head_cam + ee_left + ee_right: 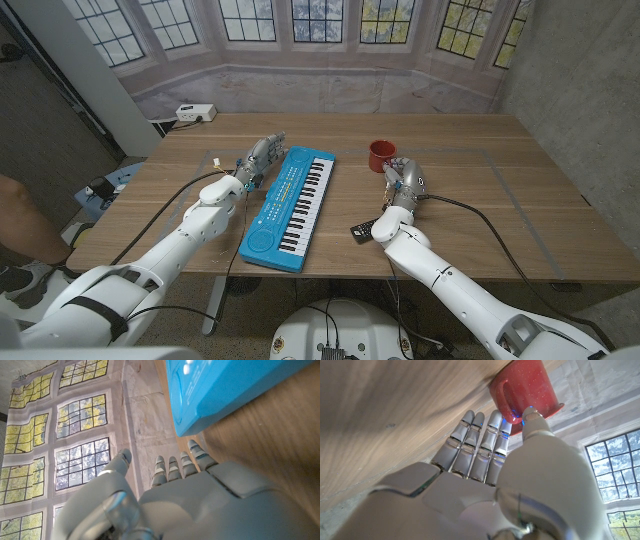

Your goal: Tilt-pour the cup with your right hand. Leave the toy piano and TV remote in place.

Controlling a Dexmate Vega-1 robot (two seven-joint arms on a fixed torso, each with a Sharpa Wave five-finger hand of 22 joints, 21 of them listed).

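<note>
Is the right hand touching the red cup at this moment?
Cannot tell. In the right wrist view the right hand reaches to the red cup with fingertips overlapping its handle, but no plain contact or gap shows; the head view is too small.

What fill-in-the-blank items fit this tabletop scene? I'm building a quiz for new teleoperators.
1. The cup is coloured ____.
2. The toy piano lies between the left robot hand and the ____ robot hand.
3. The TV remote lies partly under the robot's ____ arm.

Missing words: red; right; right
</note>
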